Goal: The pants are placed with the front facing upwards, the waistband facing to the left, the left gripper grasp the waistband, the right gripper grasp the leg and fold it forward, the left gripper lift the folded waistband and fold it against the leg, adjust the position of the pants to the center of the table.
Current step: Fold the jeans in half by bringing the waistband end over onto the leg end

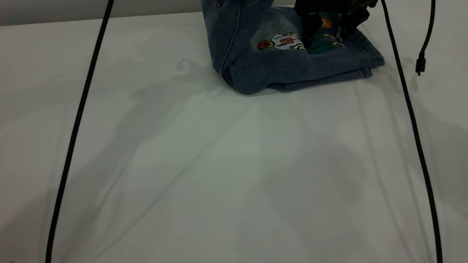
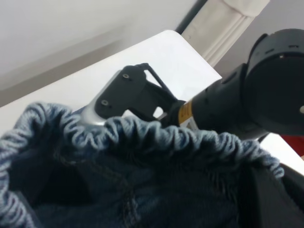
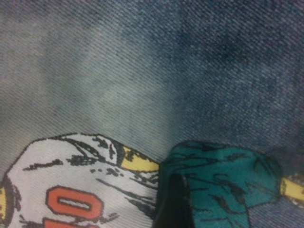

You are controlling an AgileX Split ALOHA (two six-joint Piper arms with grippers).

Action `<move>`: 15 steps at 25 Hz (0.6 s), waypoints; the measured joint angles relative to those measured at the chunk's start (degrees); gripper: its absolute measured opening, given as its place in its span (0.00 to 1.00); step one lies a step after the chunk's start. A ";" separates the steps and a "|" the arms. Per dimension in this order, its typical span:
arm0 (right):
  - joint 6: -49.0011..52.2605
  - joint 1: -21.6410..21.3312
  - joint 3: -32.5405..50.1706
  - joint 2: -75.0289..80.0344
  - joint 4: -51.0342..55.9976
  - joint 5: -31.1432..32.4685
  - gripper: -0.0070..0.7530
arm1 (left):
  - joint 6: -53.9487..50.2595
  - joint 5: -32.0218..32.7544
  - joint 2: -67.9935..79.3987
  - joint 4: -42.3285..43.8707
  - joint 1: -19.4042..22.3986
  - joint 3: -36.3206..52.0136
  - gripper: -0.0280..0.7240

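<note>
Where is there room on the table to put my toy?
The table is bare between the two black cables, in front of the pants. It is crowded at the far edge, where the right hand presses on the pants and the waistband is lifted.

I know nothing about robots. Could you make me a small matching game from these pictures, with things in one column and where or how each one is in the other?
Things:
1. ruffled blue denim waistband
2. cartoon player print on the blue denim pants
3. small black cable plug
4. large white table

States:
A. dangling in the air at the right
B. lying under the folded cloth
C. raised up, close to the left wrist camera
D. facing up, with the open right gripper pressing on it

Pairs: 1-C, 2-D, 3-A, 4-B
</note>
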 joint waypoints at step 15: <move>-0.94 -9.34 0.00 -11.33 -4.36 0.17 0.73 | -0.17 -0.48 0.00 -0.05 -1.64 0.05 0.09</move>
